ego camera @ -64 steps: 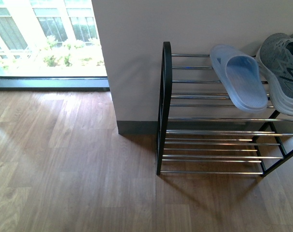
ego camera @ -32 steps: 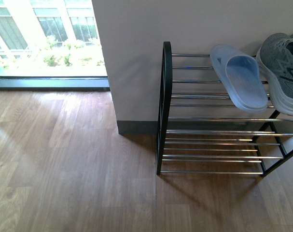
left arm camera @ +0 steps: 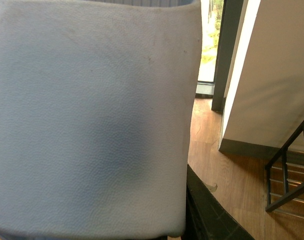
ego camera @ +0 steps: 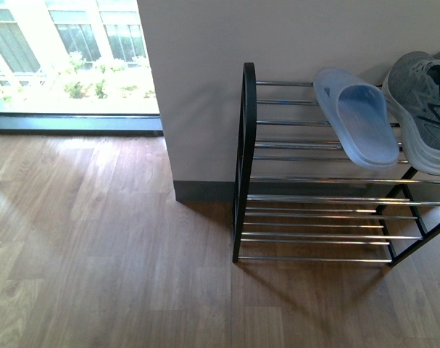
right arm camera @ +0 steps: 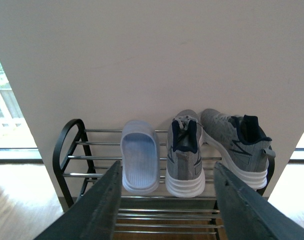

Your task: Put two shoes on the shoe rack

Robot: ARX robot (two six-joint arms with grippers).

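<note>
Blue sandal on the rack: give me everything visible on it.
The sandal is a pale blue slide that looks like soft moulded plastic or rubber, with a wide strap and a ridged footbed. It lies alone on the top bars of the shoe rack, slanted in the front view with one end past the front bar. A grey sneaker sits right beside it; contact is unclear. No hand touches it.

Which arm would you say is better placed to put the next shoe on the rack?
Left, probably: a pale sandal fills its wrist view, seemingly held; the right gripper hangs open and empty.
</note>
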